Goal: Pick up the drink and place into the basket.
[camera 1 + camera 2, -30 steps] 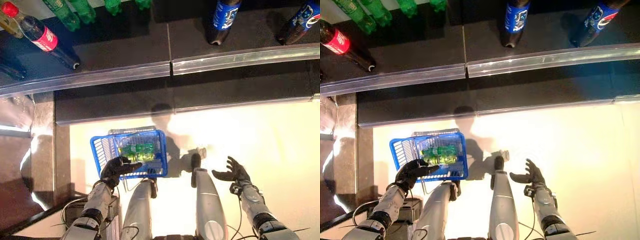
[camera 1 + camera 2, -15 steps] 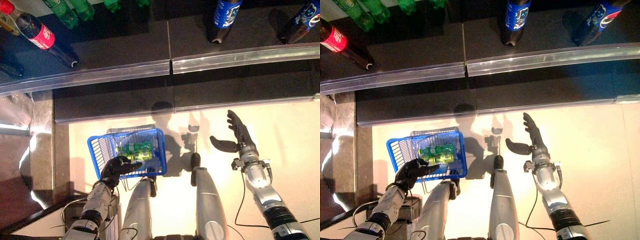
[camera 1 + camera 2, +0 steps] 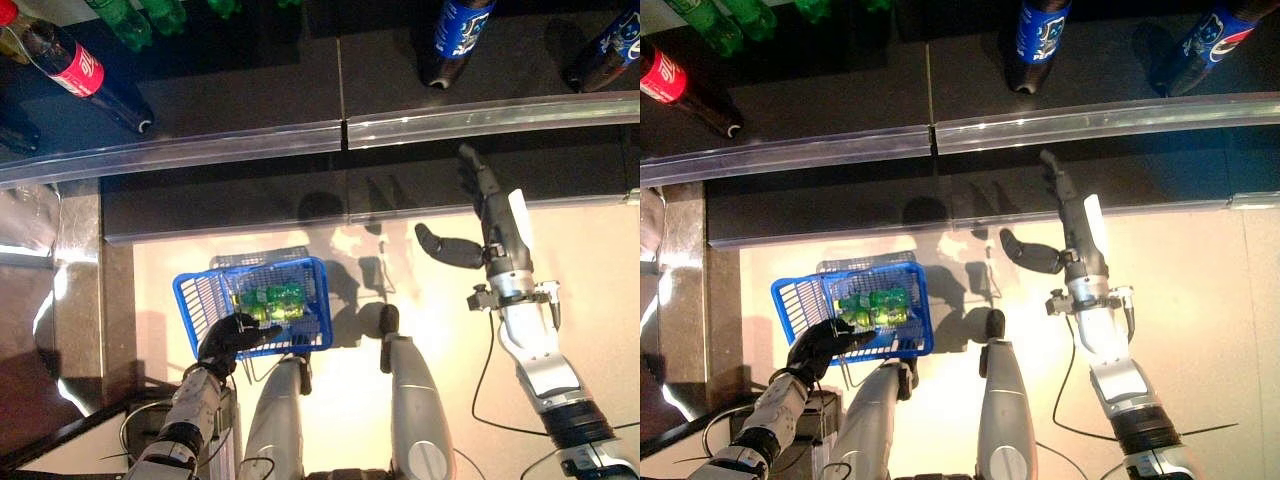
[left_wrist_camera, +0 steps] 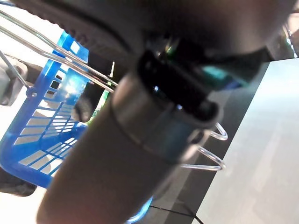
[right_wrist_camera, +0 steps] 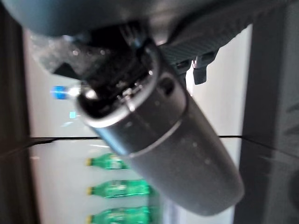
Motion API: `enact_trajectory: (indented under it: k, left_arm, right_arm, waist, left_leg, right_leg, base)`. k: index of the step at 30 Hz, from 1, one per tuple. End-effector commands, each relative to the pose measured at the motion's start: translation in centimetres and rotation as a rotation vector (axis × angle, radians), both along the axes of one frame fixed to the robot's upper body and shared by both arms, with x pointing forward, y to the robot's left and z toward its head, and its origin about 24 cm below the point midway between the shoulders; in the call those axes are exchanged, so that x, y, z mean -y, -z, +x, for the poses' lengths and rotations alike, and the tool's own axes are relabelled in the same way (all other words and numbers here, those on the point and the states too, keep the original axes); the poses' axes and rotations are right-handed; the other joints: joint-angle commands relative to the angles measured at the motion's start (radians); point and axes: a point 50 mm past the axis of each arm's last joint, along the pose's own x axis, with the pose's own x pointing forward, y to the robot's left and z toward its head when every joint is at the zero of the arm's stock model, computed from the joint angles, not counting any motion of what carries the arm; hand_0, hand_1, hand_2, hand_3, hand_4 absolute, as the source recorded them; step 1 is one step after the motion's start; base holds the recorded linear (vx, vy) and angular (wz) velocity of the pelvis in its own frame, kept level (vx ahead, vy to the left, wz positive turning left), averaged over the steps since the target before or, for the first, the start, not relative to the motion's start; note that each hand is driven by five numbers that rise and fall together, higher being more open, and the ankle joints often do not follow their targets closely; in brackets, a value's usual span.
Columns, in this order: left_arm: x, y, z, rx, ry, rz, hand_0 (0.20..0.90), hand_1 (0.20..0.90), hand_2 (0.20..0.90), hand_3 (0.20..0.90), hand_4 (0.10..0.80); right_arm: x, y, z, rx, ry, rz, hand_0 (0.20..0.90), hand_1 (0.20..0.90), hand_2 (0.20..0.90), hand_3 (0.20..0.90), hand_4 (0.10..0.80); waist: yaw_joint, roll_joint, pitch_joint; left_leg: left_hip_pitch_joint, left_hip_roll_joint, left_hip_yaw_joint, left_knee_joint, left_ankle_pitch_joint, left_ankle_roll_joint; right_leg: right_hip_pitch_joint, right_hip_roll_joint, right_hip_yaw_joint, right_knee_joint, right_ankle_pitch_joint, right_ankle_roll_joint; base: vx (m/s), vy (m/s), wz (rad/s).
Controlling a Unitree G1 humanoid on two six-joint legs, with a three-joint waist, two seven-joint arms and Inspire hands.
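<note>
Both head cameras look straight down, sharing the blue basket [image 3: 255, 305] and shelf edge [image 3: 340, 135]; wrist cameras sit very close.

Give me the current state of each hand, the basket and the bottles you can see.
Left hand: shut on the blue plastic basket's wire handle.
Right hand: open, empty, reaching towards the shelf.
Blue plastic basket: held, green bottles lying inside.
Blue-labelled dark bottle: standing on the shelf.
Red-labelled dark bottle: standing on the shelf.

1. The basket [image 3: 205, 295] in the dark left hand [image 3: 232, 338] is bright blue.
2. The bottles inside it [image 3: 270, 300] are green.
3. Far past the dark right hand [image 3: 485, 215] stand bottles with blue labels [image 3: 455, 25].
4. One bottle has a red label [image 3: 75, 68].
</note>
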Motion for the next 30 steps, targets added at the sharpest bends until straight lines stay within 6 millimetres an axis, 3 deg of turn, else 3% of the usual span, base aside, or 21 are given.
enact_trajectory:
  k: [1,10,16,30]
  left_arm:
    - [-1.8,2.7,-5.4,-0.109,-0.016,0.008,0.300,0.300,0.300,0.200,0.100]
    - [-2.0,3.3,-6.1,-0.156,-0.024,0.023,0.300,0.300,0.300,0.200,0.100]
    - [-1.6,3.0,-5.5,-0.144,-0.006,0.020,0.300,0.300,0.300,0.200,0.100]
    - [-1.1,2.9,-4.9,-0.170,0.042,0.035,0.300,0.300,0.300,0.200,0.100]
  right_arm:
    - [-0.7,-7.6,-2.4,0.420,-0.077,0.055,0.900,0.900,0.900,0.900,0.800]
    - [-0.2,-10.0,-2.8,0.544,-0.084,0.186,0.900,0.900,0.900,0.900,0.800]
    - [0.3,-11.5,-2.7,0.612,-0.061,0.236,0.900,0.900,0.900,0.900,0.800]
    - [2.5,-13.8,0.4,0.536,0.014,0.320,0.900,0.900,0.900,0.900,0.800]
  waist:
    - [0.012,-0.030,-0.028]
    - [0.016,-0.028,-0.021]
    - [0.026,-0.023,-0.018]
    - [0.058,-0.006,-0.024]
  left_leg:
    - [-0.035,0.002,-0.056,-0.035,0.076,0.040]
    - [-0.028,0.007,-0.057,-0.035,0.076,0.031]
    - [-0.024,0.006,-0.060,-0.036,0.079,0.030]
    - [-0.007,0.006,-0.067,-0.040,0.085,0.026]
  right_leg:
    - [0.094,-0.036,-0.007,-0.075,-0.003,0.038]
    - [0.118,-0.037,-0.013,-0.096,-0.003,0.033]
    - [0.130,-0.042,-0.020,-0.105,-0.002,0.030]
    - [0.165,-0.054,-0.038,-0.120,-0.006,0.024]
  base:
    - [0.000,0.000,0.00]
    - [0.002,0.001,-0.01]
    - [0.000,0.000,0.00]
    - [0.008,0.000,0.00]
